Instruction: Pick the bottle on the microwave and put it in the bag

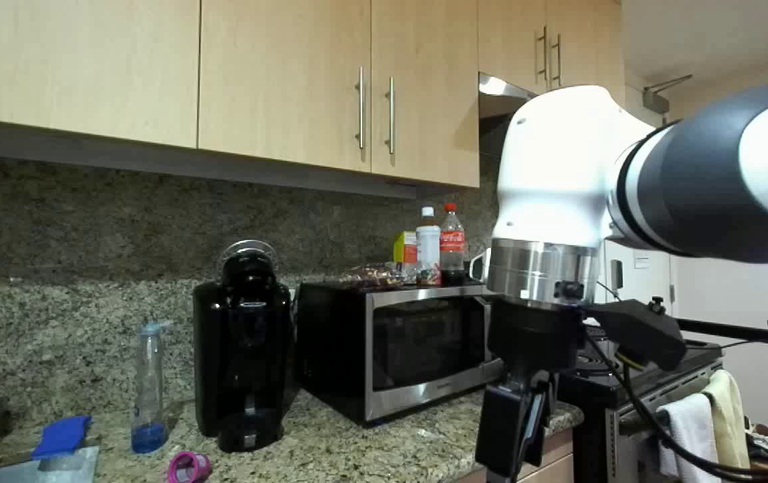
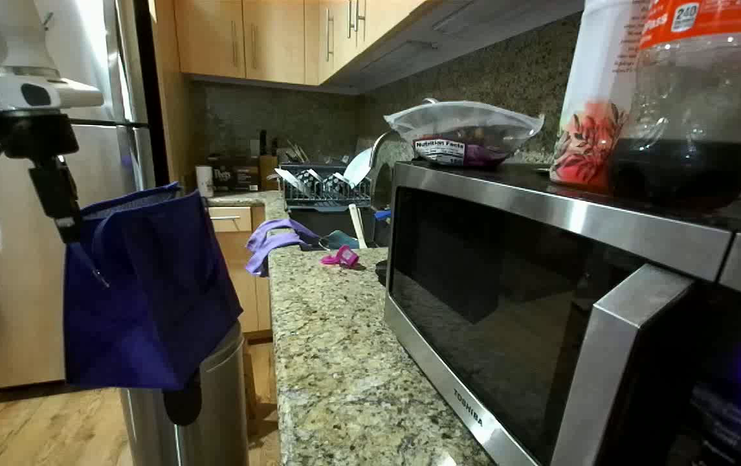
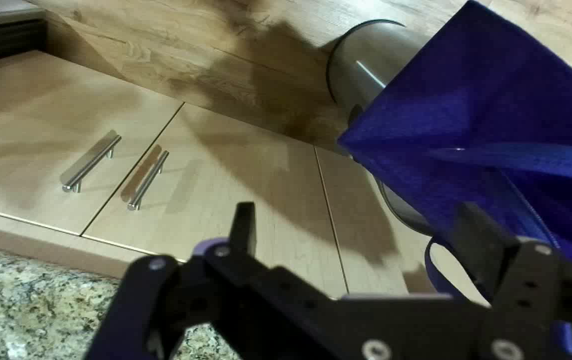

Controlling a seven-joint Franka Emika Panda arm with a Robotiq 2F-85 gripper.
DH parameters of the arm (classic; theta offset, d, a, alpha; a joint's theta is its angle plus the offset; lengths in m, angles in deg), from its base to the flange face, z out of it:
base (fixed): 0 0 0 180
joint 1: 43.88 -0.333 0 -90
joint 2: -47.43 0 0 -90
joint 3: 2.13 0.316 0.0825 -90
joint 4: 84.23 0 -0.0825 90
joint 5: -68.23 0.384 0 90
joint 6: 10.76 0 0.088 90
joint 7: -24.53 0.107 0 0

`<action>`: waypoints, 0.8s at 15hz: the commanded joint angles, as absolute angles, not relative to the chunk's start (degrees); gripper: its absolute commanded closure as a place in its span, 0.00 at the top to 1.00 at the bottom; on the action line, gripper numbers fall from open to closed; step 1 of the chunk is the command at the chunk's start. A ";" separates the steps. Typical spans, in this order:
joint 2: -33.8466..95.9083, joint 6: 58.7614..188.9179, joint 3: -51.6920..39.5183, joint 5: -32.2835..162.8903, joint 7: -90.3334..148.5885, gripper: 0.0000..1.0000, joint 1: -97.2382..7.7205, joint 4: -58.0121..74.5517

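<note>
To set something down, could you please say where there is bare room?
The speckled granite counter is bare between its front edge and the boxy silver-fronted microwave, up to the pink plastic item. The microwave top is crowded: clear red-labelled Coca-Cola bottle, white bottle, clear plastic bag.

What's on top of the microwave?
On the microwave: a Coca-Cola bottle, a white-capped bottle and a clear packet. A yellow box has its bottom covered; the arm partly hides something white. I can't tell whether those stand there.
</note>
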State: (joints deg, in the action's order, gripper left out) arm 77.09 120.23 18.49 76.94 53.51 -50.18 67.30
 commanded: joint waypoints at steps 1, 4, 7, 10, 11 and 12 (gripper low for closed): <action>76.95 120.16 17.55 76.28 53.97 1.00 -51.10 67.24; 77.72 117.07 17.13 73.62 55.05 1.00 -49.24 65.05; 79.01 114.61 15.45 71.03 55.48 1.00 -47.26 62.45; 80.34 113.57 11.70 69.55 54.45 1.00 -44.38 58.65; 80.75 112.86 9.82 69.73 54.18 1.00 -43.23 56.70; 81.23 112.85 8.86 68.64 54.55 1.00 -41.52 54.88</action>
State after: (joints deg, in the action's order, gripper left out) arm 79.56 115.16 11.60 70.68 54.02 -45.09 59.31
